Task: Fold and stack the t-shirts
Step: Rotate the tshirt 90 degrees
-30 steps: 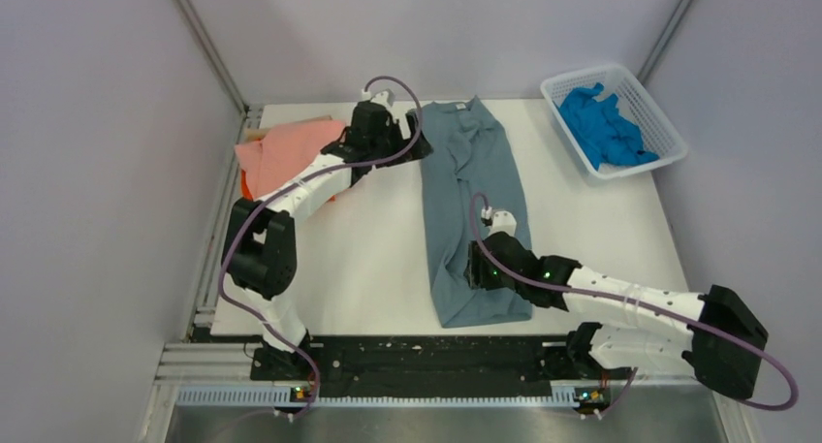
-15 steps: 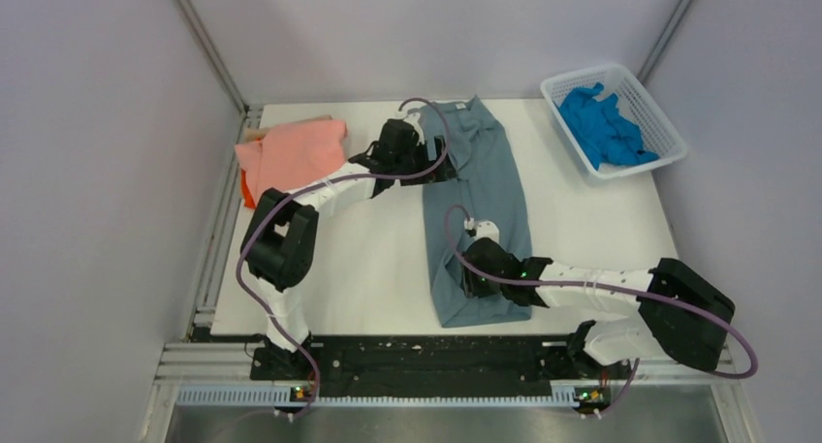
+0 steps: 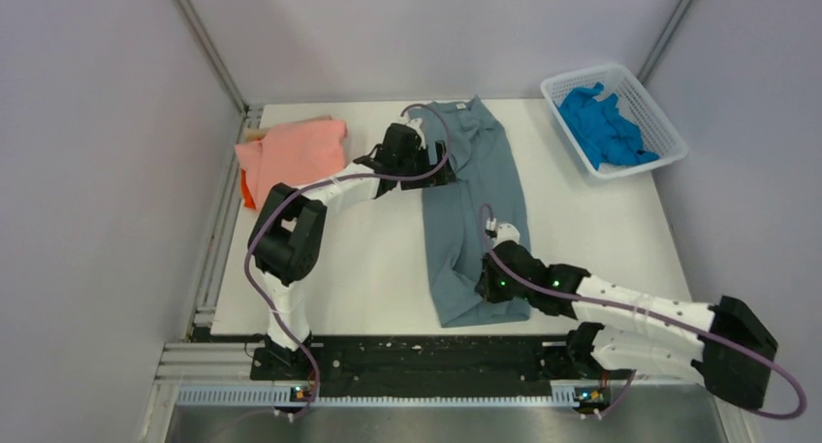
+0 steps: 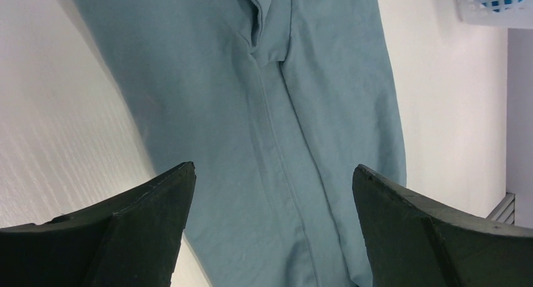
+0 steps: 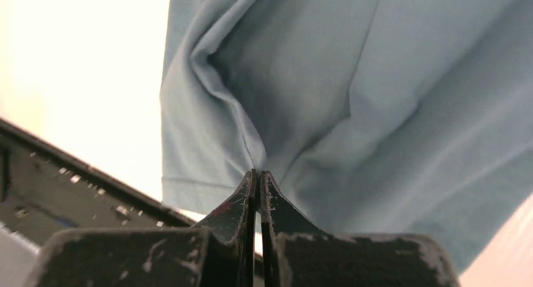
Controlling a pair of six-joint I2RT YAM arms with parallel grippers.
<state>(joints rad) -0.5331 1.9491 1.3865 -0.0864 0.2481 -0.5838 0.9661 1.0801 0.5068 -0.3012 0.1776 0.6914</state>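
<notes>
Shirt inspected: the grey-blue t-shirt (image 3: 475, 186) lay lengthwise mid-worktop (image 3: 368, 259), folded narrow; my right pincer (image 5: 258, 174) was clenched on a pinch of cloth by the near hem, presumably to tug it straight; my left pincer (image 4: 273, 169) hung released over the collar end, ready to grasp.

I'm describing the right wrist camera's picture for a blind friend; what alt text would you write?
The right tool, its two dark fingers shut, pinches a fold of the grey-blue t-shirt near its hem. White table shows at left.
</notes>
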